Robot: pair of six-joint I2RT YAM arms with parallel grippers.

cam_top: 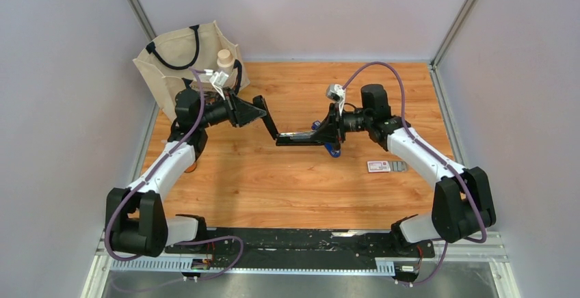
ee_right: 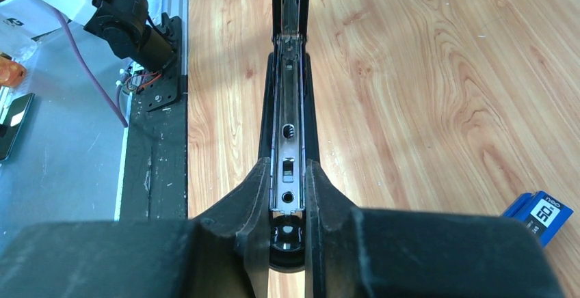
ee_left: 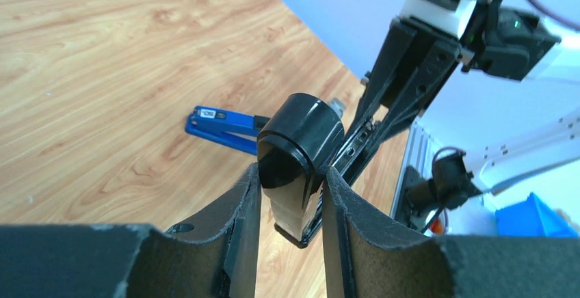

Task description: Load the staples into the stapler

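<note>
While the black stapler (cam_top: 301,137) is held hinged open between the two arms, the left gripper (cam_top: 263,112) is clamped tight on its raised lid and the right gripper (cam_top: 323,134) is closed narrowly on its magazine rail. The staples (cam_top: 399,167) lie just beside their white box (cam_top: 378,167) on the wooden table (cam_top: 273,188), near the right arm and apart from the stapler.

The black stapler (cam_top: 295,137) is swung open in a wide V. Its top arm slants up to the left and its silvery magazine channel (ee_right: 288,117) is bared and level (both ends clamped, clear of the wooden table (cam_top: 273,188)). A flat white box (cam_top: 378,167) with red print and a grey strip (cam_top: 399,166) of staples just beside it lie flat on the table's right side, well apart from the stapler.
</note>
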